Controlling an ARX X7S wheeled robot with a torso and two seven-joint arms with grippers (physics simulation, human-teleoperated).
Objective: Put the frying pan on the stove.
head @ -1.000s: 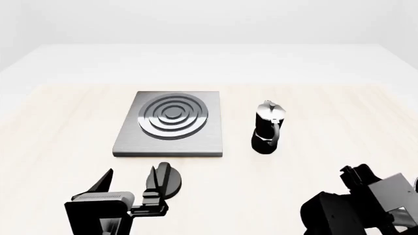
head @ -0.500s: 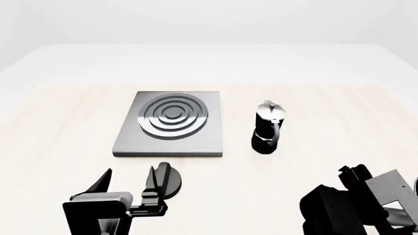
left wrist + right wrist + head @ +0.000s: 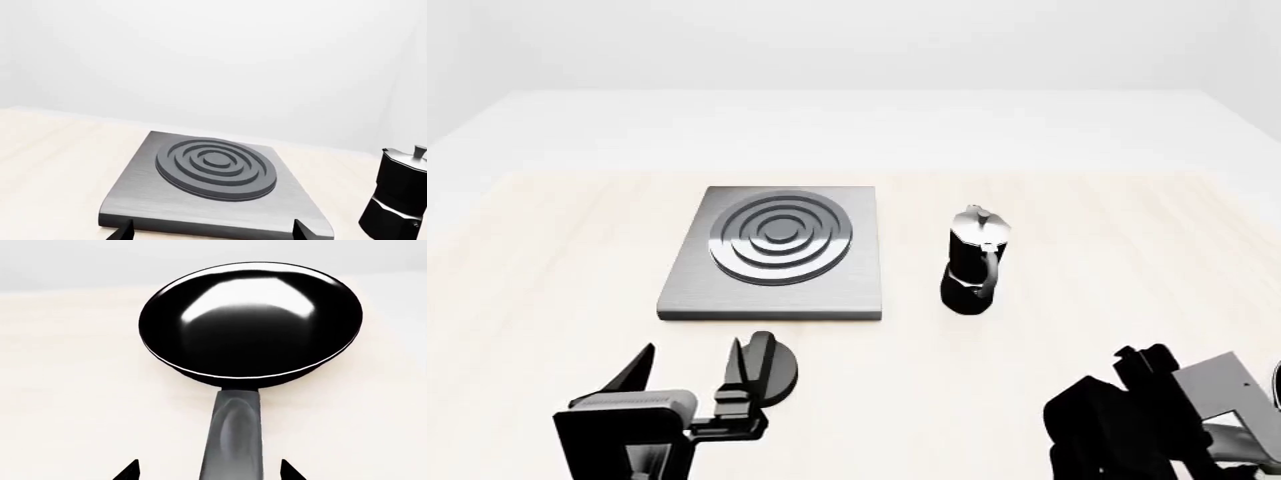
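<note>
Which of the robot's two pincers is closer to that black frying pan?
Right. The right pincer is open with the frying pan handle running between its tips. The left pincer is open facing the stove, with no pan in its view.

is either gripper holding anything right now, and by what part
Nothing is held. The right gripper is open, its fingertips either side of the frying pan handle without closing on it. The left gripper is open and empty in front of the stove.
</note>
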